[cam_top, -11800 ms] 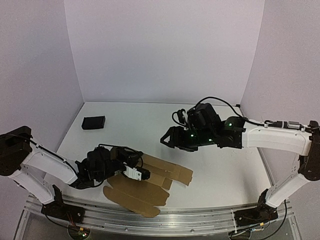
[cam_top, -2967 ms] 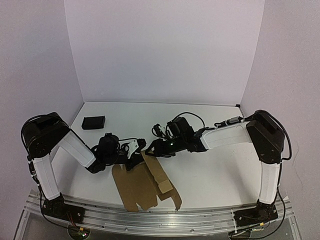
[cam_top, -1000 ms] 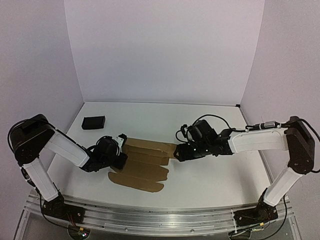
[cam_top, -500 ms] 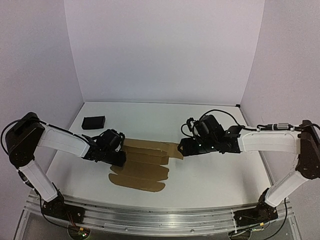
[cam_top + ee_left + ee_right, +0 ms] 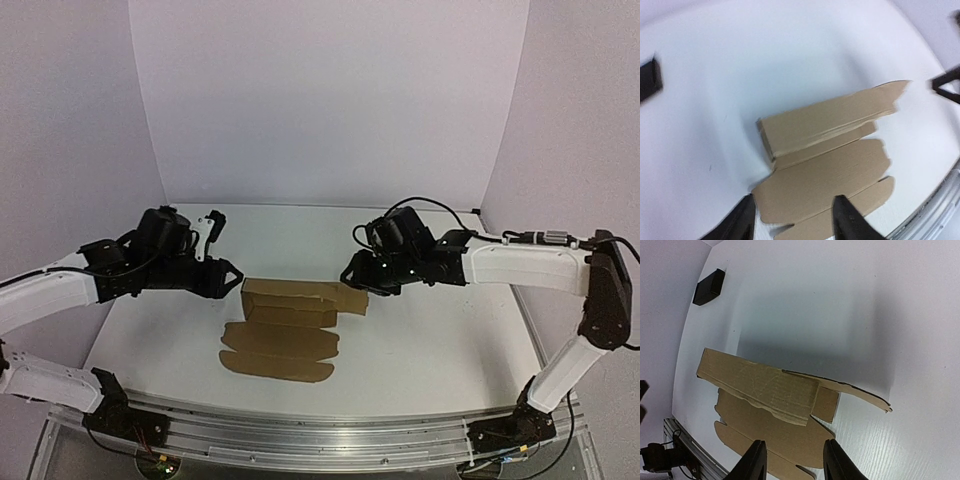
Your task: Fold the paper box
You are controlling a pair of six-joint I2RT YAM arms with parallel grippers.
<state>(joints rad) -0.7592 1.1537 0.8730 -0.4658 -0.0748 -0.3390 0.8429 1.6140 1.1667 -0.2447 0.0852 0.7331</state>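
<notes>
Paper box [image 5: 290,320] lay flat on the bench [image 5: 450,340], in the gap between both end effectors. Its long axis ran left-right, one short end toward each end effector. The far long strip was folded over into a low raised section. The rounded flaps were spread flat on the side nearer the arm bases.

Left end effector [image 5: 228,277] hung just off the box's left end, raised above the bench. Its jaws were apart with nothing between them. In the left wrist view the box [image 5: 825,150] sat ahead of the left end effector [image 5: 795,225], not touching the fingers [image 5: 744,222].

Right end effector [image 5: 352,280] hovered at the box's right end. Its jaws were also apart and holding nothing. In the right wrist view the box [image 5: 770,395] lay beyond the right end effector [image 5: 792,460], with one thin flap pointing off to the right.

A black block [image 5: 709,286] sat well beyond the box, at the far left from the right end effector. It also showed at the left edge of the left wrist view [image 5: 649,80].
</notes>
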